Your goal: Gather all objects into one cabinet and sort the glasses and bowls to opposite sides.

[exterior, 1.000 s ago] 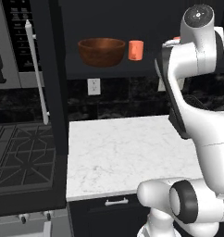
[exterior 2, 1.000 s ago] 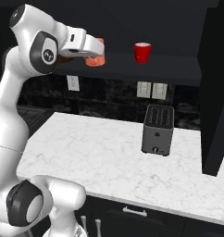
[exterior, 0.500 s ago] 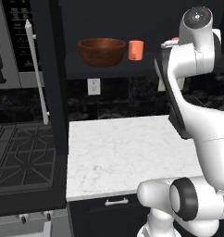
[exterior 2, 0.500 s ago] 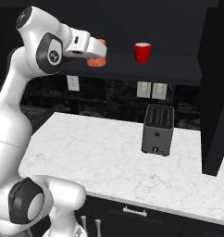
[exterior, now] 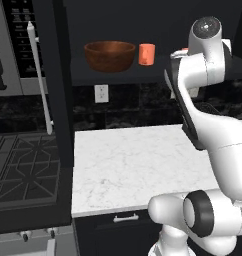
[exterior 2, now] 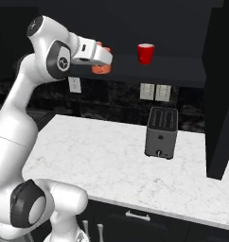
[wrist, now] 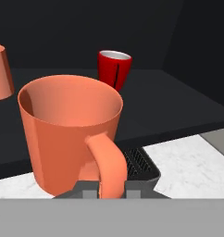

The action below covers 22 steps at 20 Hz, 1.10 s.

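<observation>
Jaws clenched on the handle of the orange mug [wrist: 70, 132], centre frame near the cabinet shelf [wrist: 169, 104]; a low approach could knock its base against the shelf edge.

- Shelf board [wrist: 178, 104] — bare between red mug [wrist: 115, 68] and salmon cup [wrist: 0, 71].
- Wooden bowl [exterior: 110, 55] blocks the left end.
- Toaster [exterior 2: 161, 132] stands below on the counter [exterior 2: 92, 151].

A: Base views: behind the arm, left and right, facing forward and down. Shared: white counter [exterior: 138, 160], dark cabinet [exterior 2: 173, 71] shelf.

B: Hand view: close on orange mug [wrist: 72, 129], looking along the shelf.
</observation>
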### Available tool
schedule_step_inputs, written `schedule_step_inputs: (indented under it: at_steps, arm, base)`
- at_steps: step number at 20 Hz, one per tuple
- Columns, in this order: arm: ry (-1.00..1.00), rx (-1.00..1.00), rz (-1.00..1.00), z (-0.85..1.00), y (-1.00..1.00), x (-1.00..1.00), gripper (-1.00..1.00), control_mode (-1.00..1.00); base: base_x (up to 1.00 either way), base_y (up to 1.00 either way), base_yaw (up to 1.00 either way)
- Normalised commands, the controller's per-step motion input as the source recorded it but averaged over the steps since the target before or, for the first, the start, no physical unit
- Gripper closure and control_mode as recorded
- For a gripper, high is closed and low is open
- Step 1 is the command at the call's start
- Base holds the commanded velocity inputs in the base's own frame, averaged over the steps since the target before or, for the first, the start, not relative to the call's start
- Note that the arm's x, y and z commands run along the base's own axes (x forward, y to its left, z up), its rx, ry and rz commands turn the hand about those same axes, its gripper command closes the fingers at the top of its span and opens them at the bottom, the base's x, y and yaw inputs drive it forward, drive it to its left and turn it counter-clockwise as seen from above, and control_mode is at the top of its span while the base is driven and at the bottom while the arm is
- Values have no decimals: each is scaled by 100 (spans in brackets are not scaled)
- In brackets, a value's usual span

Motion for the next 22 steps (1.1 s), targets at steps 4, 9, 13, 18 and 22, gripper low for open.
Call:
schedule_step_inputs:
  at_steps: [4, 9, 13, 18, 22]
  arm:
    - [0, 0, 1, -13, -10, 19, 100, -100]
    - [0, 0, 0, -8, -4, 35, 100, -100]
    - [2, 0, 0, -14, 0, 36, 100, -100]
    - [4, 0, 0, -5, -1, 42, 100, -100]
    - [3, 0, 0, 0, -1, 62, 100, -100]
  base:
    - [0, 0, 0]
    - [0, 0, 0]
    - [0, 0, 0]
    - [0, 0, 0]
    - [0, 0, 0]
